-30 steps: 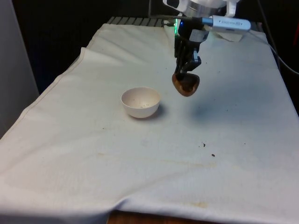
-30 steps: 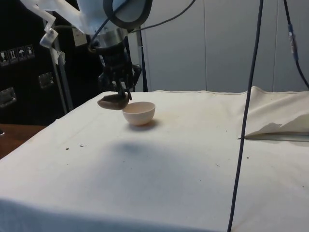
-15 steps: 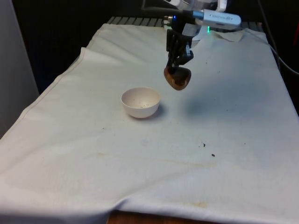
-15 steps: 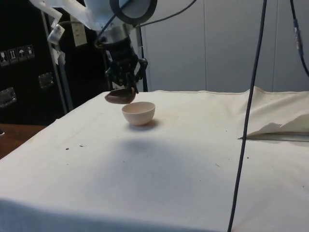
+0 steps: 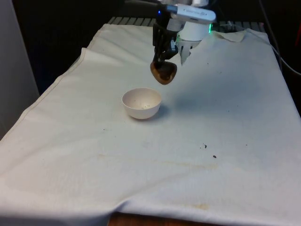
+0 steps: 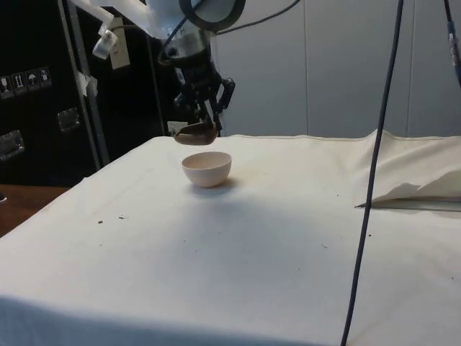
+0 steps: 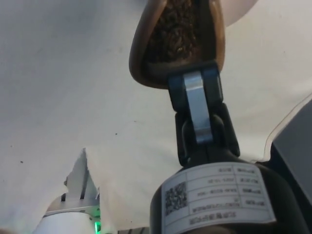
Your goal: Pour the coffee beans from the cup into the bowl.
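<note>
A brown cup (image 5: 163,73) full of dark coffee beans (image 7: 173,30) hangs in the air, and my gripper (image 5: 161,62) is shut on its rim. In the front view the cup's mouth tips partly towards the camera, with the beans still inside. It hangs just above and behind the far rim of the cream bowl (image 5: 141,102), a little to the front view's right. From the side, the cup (image 6: 197,132) floats a short way over the bowl (image 6: 207,168), held by the gripper (image 6: 207,121). The wrist view has one finger (image 7: 195,97) clamped on the cup (image 7: 141,63), with the bowl's edge (image 7: 239,7) beyond.
Two stray beans (image 5: 205,146) lie on the white cloth (image 5: 94,165) towards the front view's right. A black cable (image 6: 369,187) hangs down near the side camera. A raised fold of cloth (image 6: 418,191) lies at the side view's right.
The gripper has carried the cup up and towards the front view's left, from beside the bowl to just over its far rim. The bowl has stayed put.
</note>
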